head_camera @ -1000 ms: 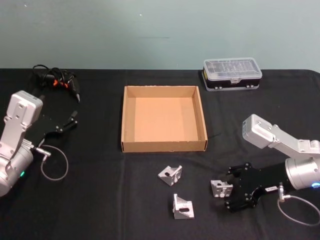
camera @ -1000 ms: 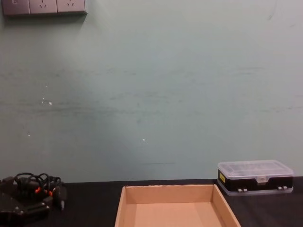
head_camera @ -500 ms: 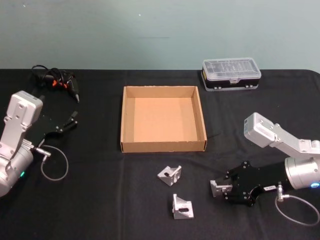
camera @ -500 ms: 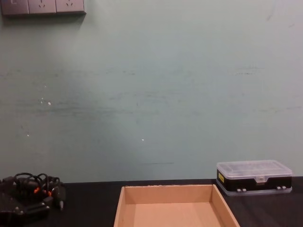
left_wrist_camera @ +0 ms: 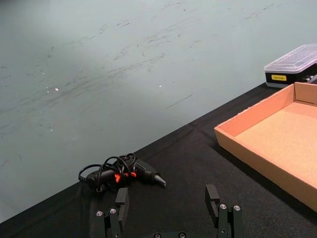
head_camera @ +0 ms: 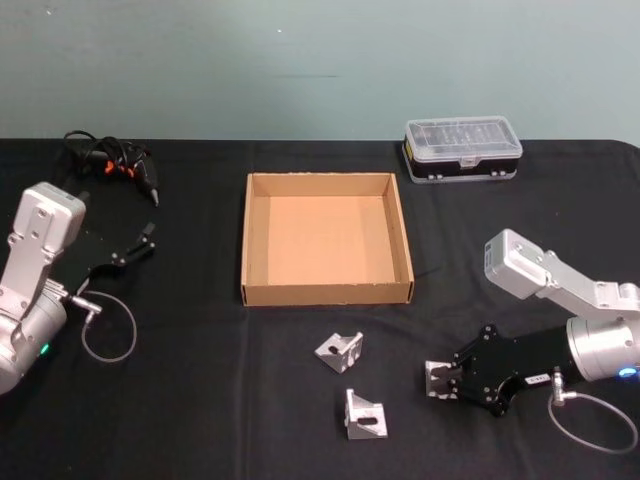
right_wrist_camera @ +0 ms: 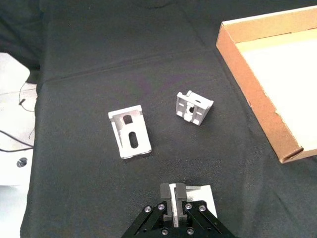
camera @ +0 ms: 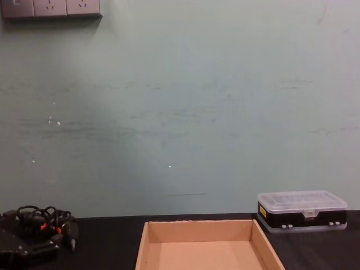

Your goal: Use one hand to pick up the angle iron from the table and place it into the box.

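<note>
Right wrist view showed the right jaws closed on the upright wall of one angle iron (right_wrist_camera: 200,194), one finger pressed on each side of that wall. The flat part of this piece lay low over the black tabletop (head_camera: 200,400); I could not tell whether it touched the cloth or was just above it.

Seen from the head camera, the gripped piece was at about 5 o'clock from the box (head_camera: 327,293), well apart from its front wall. The right arm (head_camera: 560,290) reached to it from the 3 o'clock side. A second angle iron (head_camera: 340,350) lay between 9 and 10 o'clock from the gripped one, and a third angle iron (head_camera: 365,413) at about 8 o'clock from it. Neither touched the other. The cardboard floor of the box was bare.

A plastic case (head_camera: 463,148) with a clear lid stood at 2 o'clock from the box. A black hand tool (head_camera: 112,165) with a coiled cable lay at 10 o'clock.

The left arm (head_camera: 35,270) was at the 9 o'clock edge of the tabletop, and the left jaws stood open, holding nothing.
</note>
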